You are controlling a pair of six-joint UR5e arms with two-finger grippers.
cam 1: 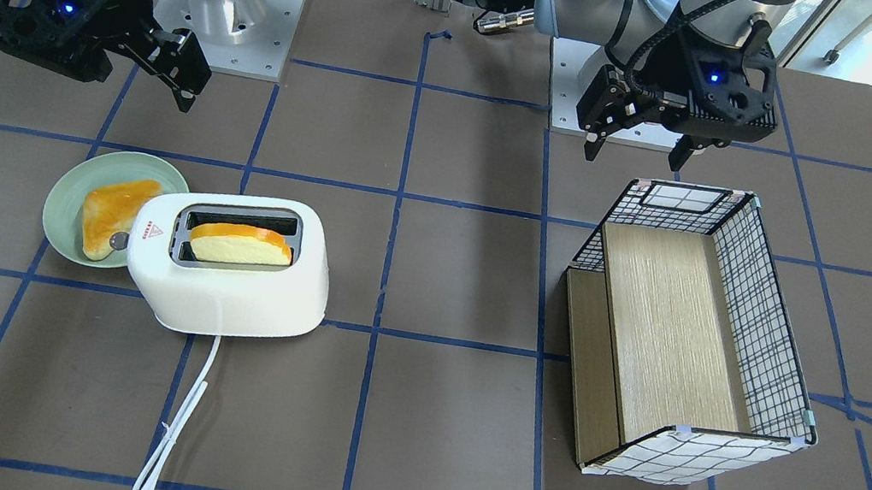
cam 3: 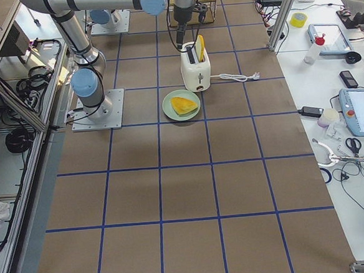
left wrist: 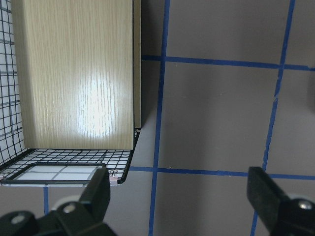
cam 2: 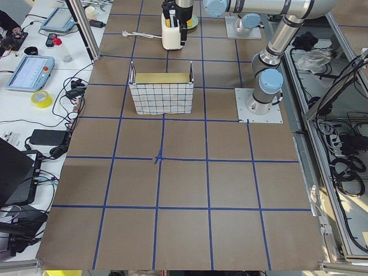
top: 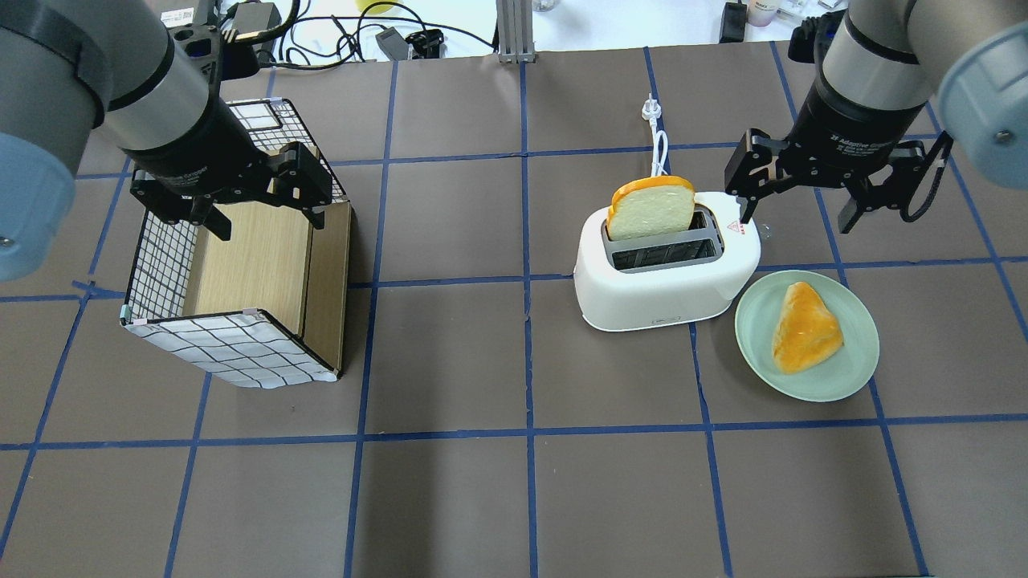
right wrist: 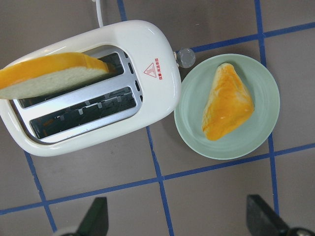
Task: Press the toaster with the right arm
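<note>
The white toaster [cam 1: 221, 295] stands on the table with a slice of toast [cam 1: 242, 244] sticking up from one slot. It also shows in the overhead view [top: 666, 289] and the right wrist view [right wrist: 147, 44]. Its small grey knob [right wrist: 186, 57] faces the pale green plate [right wrist: 261, 132]. My right gripper [top: 797, 215] is open and empty. It hovers above the table by the toaster's knob end and touches nothing; its wrist view looks straight down between its fingers [right wrist: 96, 216]. My left gripper [top: 267, 223] is open and empty over the basket [top: 161, 257].
The green plate [top: 855, 361] holds a second piece of toast [top: 803, 327] and touches the toaster's knob end. The white cord [top: 660, 144] trails away from the toaster on the operators' side. The wire basket with a wooden insert [cam 1: 762, 320] stands under the left arm.
</note>
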